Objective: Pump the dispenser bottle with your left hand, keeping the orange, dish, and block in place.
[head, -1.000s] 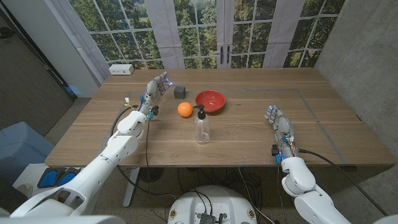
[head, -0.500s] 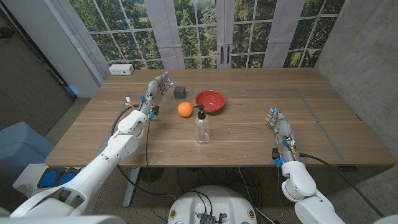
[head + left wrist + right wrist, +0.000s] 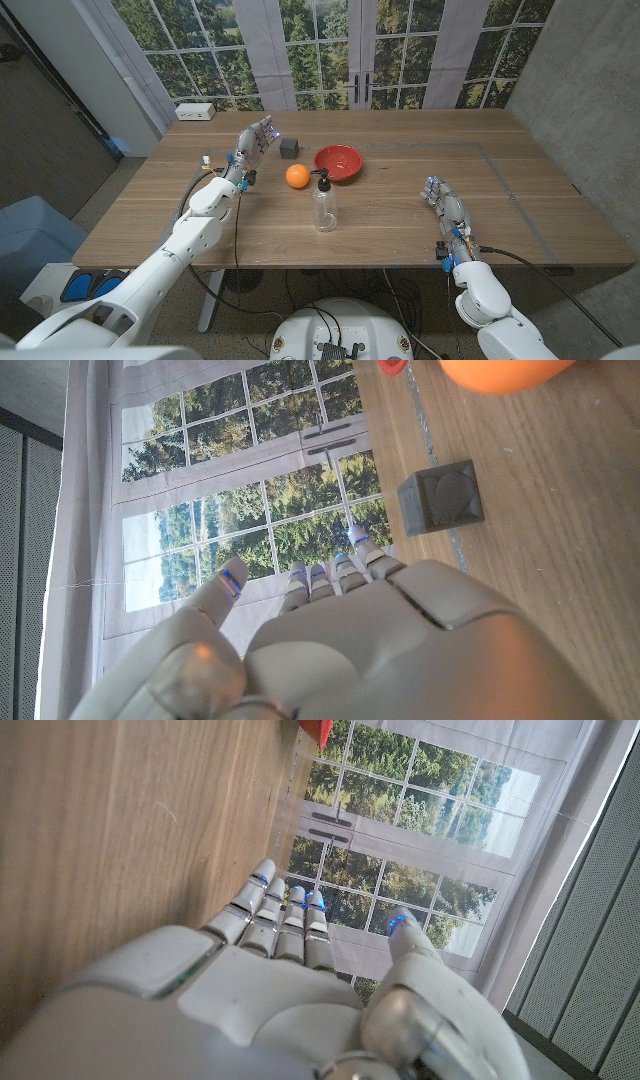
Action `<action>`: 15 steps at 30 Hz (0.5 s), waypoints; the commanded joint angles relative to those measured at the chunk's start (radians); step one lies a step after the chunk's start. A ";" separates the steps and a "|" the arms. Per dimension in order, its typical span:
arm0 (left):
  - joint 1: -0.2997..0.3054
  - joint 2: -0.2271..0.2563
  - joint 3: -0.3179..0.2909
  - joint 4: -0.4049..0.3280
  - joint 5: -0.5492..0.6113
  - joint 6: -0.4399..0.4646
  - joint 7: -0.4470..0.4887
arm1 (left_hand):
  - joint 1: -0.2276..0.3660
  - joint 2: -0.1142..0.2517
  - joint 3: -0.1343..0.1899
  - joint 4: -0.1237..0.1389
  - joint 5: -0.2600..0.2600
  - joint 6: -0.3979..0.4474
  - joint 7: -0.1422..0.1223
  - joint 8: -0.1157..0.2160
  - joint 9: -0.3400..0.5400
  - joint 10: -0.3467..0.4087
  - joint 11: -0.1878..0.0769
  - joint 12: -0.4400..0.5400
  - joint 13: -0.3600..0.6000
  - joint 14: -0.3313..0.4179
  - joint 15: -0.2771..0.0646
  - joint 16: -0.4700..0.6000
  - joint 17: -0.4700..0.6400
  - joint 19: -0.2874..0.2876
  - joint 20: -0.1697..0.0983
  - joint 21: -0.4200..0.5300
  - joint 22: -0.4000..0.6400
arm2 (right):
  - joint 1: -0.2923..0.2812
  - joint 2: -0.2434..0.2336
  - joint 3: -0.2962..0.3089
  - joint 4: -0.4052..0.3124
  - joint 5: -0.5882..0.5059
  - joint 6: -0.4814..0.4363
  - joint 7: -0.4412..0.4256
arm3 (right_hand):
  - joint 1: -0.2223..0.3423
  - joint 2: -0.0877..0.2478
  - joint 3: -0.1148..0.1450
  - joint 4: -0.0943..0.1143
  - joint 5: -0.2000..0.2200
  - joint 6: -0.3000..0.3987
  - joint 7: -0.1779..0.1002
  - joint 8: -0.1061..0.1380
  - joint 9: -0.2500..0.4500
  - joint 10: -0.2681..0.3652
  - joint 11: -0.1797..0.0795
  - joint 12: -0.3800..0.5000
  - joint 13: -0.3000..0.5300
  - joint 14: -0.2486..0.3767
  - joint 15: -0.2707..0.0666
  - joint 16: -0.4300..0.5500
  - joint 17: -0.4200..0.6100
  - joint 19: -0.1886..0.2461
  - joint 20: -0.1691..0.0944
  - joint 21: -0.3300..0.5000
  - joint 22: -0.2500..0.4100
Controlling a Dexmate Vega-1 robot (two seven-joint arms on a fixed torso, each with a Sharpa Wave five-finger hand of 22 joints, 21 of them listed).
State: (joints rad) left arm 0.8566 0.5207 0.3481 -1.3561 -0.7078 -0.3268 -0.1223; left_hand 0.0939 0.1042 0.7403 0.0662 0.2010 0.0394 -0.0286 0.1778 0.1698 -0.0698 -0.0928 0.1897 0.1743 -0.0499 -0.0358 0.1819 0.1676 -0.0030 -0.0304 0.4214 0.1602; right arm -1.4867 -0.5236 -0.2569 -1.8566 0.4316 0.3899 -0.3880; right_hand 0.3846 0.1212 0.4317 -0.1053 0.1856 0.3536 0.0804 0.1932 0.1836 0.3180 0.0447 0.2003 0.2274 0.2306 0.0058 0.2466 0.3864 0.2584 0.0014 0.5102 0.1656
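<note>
The left arm reaches in from the table's near left corner toward its far left part. The left hand (image 3: 254,139) is raised, fingers (image 3: 340,572) extended and apart, holding nothing. The right hand (image 3: 446,201) is near the table's near right edge, fingers (image 3: 285,916) partly bent, close together, holding nothing.

Table (image 3: 400,215) of matt brown wood with visible grain, dispenser bottle (image 3: 324,208) clear glossy plastic with black pump, dish (image 3: 338,160) glossy red, block (image 3: 441,498) matt dark grey, orange (image 3: 297,176) smooth-looking, hands' shells smooth pale plastic.
</note>
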 commanded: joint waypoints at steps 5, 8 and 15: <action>-0.017 0.004 0.005 0.005 0.001 0.011 -0.008 | 0.002 0.069 0.003 -0.007 0.003 0.008 -0.003 0.003 0.003 0.005 -0.002 0.002 0.002 0.001 -0.040 -0.001 0.003 0.006 -0.055 -0.005 0.006 | 0.047 -0.014 -0.034 0.049 -0.018 0.023 0.062 | 0.012 -0.027 0.001 -0.031 0.007 0.016 0.008 0.009 0.004 0.019 0.009 0.011 0.000 0.019 0.007 0.003 -0.007 0.022 0.005 -0.005 0.002; -0.018 0.007 0.005 0.001 -0.001 0.017 -0.011 | 0.001 0.069 0.002 -0.007 0.003 0.008 -0.003 0.003 0.003 0.004 -0.002 0.001 0.002 0.000 -0.041 -0.001 0.003 0.007 -0.054 -0.007 0.006 | 0.054 -0.019 -0.042 0.062 -0.023 0.035 0.077 | 0.010 -0.045 -0.006 -0.039 0.006 0.017 0.013 0.008 0.004 0.020 0.018 0.010 -0.001 0.022 0.011 0.002 -0.012 0.028 0.011 -0.008 0.002; -0.023 0.005 0.004 0.003 -0.001 0.018 -0.009 | 0.001 0.070 0.003 -0.006 0.003 0.009 -0.002 0.003 0.003 0.006 -0.001 0.002 0.002 0.001 -0.041 0.000 0.004 0.008 -0.053 -0.011 0.006 | 0.083 0.005 -0.064 0.123 -0.032 0.094 0.101 | 0.009 -0.100 -0.028 -0.058 0.001 0.016 0.028 0.007 0.005 0.026 0.029 0.011 -0.004 0.044 0.035 0.005 -0.025 0.068 0.067 -0.014 0.004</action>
State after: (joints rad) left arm 0.8436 0.5229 0.3509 -1.3513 -0.7101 -0.3170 -0.1306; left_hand 0.0939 0.1042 0.7436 0.0630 0.2010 0.0394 -0.0286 0.1778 0.1698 -0.0699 -0.0928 0.1897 0.1743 -0.0499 -0.0358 0.1819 0.1697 -0.0030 -0.0304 0.4141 0.1602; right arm -1.4398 -0.5313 -0.2932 -1.7957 0.4178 0.4235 -0.3257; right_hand 0.3923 0.0395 0.4092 -0.1581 0.1856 0.3659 0.1000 0.1932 0.1835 0.3375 0.0683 0.2078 0.2228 0.2635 0.0314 0.2466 0.3624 0.3104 0.0428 0.4987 0.1654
